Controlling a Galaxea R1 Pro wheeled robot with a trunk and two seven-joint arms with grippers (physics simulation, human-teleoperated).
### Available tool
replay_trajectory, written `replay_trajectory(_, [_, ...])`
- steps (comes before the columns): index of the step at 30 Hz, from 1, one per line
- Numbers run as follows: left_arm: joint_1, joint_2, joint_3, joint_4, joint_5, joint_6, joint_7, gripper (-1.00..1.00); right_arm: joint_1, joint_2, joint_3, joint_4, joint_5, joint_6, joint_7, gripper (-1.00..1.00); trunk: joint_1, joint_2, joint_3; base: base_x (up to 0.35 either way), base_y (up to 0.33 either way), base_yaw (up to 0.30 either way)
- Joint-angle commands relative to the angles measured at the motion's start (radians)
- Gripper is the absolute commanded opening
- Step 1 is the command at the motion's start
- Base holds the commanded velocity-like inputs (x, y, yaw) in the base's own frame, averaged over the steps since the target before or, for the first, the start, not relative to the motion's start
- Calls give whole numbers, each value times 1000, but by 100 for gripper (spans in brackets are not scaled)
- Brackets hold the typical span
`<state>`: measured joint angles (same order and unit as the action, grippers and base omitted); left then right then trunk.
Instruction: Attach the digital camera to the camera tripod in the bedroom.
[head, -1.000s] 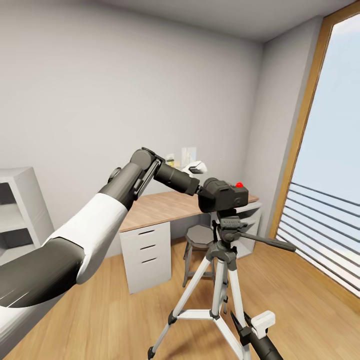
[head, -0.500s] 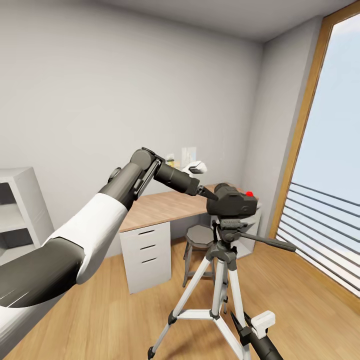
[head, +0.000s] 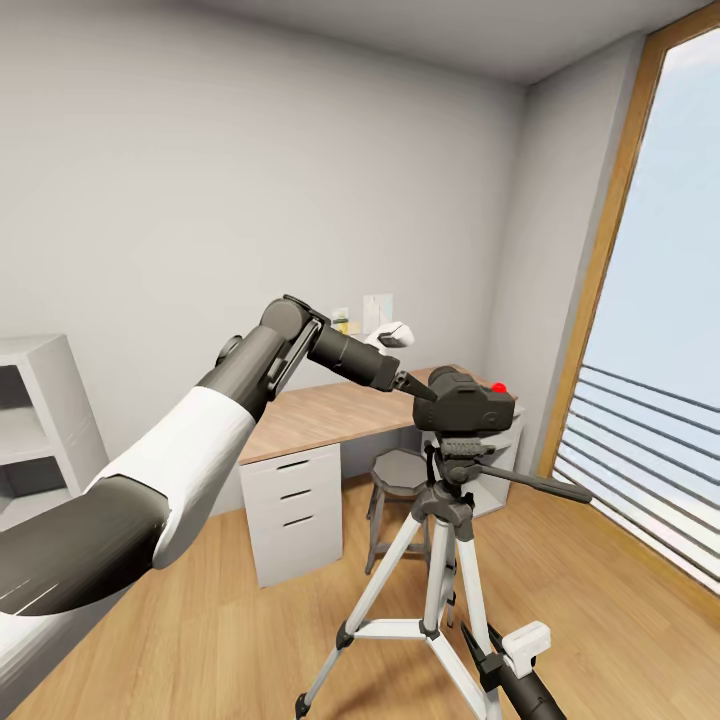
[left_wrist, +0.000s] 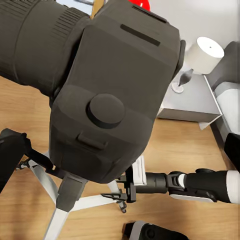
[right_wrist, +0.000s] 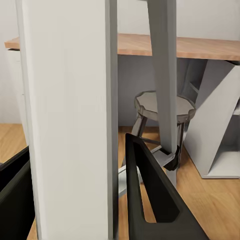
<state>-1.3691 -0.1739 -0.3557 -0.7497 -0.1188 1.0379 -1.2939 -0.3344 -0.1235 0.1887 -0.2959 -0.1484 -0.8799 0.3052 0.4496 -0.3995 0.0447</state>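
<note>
The black digital camera (head: 466, 405), with its red button (head: 498, 387) on top, sits upright on the dark head (head: 455, 448) of the silver-legged camera tripod (head: 437, 560). My left gripper (head: 414, 385) hangs at the camera's left side, open; in the left wrist view the camera body (left_wrist: 110, 95) lies between spread fingers (left_wrist: 10, 155). Low down, my right gripper (head: 482, 648) reaches to a tripod leg. In the right wrist view its dark fingers (right_wrist: 150, 200) sit close on either side of that leg (right_wrist: 70, 125).
Behind the tripod stand a wood-topped white desk (head: 330, 408) with drawers and a short grey stool (head: 400, 470). A grey shelf (head: 35, 420) is at the left and a tall wood-framed window (head: 610, 250) at the right. The tripod's pan handle (head: 535, 482) points right.
A second ago the camera was in my left gripper, higher and further left. It then dropped right onto the tripod head, out of the fingers. Nothing has moved since.
</note>
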Motion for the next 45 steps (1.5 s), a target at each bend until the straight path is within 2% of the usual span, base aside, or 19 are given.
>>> replay_trajectory(1, [0, -1, 2, -2, -10, 9, -12, 100, 0, -1, 9, 1, 1, -4, 6, -100, 0, -1, -1, 0, 0, 0])
replay_trajectory(9, [1, 3, 20, -57, -10, 9, -114, 100, 0, -1, 9, 1, 1, -3, 6, -100, 0, -1, -1, 0, 0, 0])
replay_trajectory(13, [2, 29, 37, -86, -10, 9, -141, 100, 0, -1, 9, 1, 1, -4, 6, -100, 0, -1, -1, 0, 0, 0])
replay_trajectory(17, [2, 78, 78, -124, -10, 9, -184, 100, 0, -1, 9, 1, 1, -4, 6, -100, 0, -1, -1, 0, 0, 0])
replay_trajectory(20, [2, 128, 110, -149, -10, 9, -230, 100, 0, -1, 9, 1, 1, -4, 6, -100, 0, -1, -1, 0, 0, 0])
replay_trajectory(22, [2, 203, 148, -179, -10, 9, -268, 100, 0, -1, 9, 1, 1, -4, 6, -100, 0, -1, -1, 0, 0, 0])
replay_trajectory(23, [2, 217, 154, -182, -10, 9, -272, 100, 0, -1, 9, 1, 1, -4, 6, -100, 0, -1, -1, 0, 0, 0])
replay_trajectory(24, [2, 296, 179, -189, -10, 9, -277, 100, 0, -1, 9, 1, 1, -4, 6, -100, 0, -1, -1, 0, 0, 0])
replay_trajectory(25, [2, 343, 187, -187, -10, 9, -277, 100, 0, -1, 9, 1, 1, -4, 6, -100, 0, -1, -1, 0, 0, 0])
replay_trajectory(26, [3, 369, 190, -180, -10, 9, -277, 100, 0, -1, 9, 1, 1, -4, 6, -100, 0, -1, -1, 0, 0, 0])
replay_trajectory(28, [5, 403, 192, -131, -10, 9, -277, 100, 0, -1, 9, 1, 1, -4, 6, -100, 0, -1, -1, 0, 0, 0])
replay_trajectory(30, [5, 411, 192, -82, -11, 9, -277, 100, 0, -1, 8, 1, 1, -4, 6, -100, 0, -1, -1, 0, 0, 0])
replay_trajectory(31, [5, 413, 192, -48, -11, 9, -255, 100, 0, -1, 8, 1, 1, -4, 6, -100, 0, -1, -1, 0, 0, 0])
replay_trajectory(33, [6, 395, 192, 89, -11, 9, -29, 100, 0, -1, 8, 1, 1, -4, 6, -100, 0, -1, -1, 0, 0, 0])
replay_trajectory(34, [6, 387, 191, 118, -11, 9, 23, 100, 0, -1, 8, 1, 1, -4, 6, -100, 0, -1, -1, 0, 0, 0])
replay_trajectory(35, [6, 379, 191, 149, -11, -19, 77, 100, 0, -1, 8, 1, 1, -4, 6, -100, 0, -1, -1, 0, 0, 0])
replay_trajectory(38, [6, 328, 190, 357, -12, -203, 372, 100, 0, -1, 8, 1, 1, -4, 6, -100, 0, -1, -1, 0, 0, 0])
replay_trajectory(42, [6, 279, 190, 546, -12, -380, 558, 100, 0, -1, 8, 1, 1, -4, 6, -100, 0, -1, -1, 0, 0, 0])
replay_trajectory(45, [6, 257, 191, 642, -12, -468, 615, 100, 0, -1, 8, 1, 1, -4, 6, -100, 0, -1, -1, 0, 0, 0])
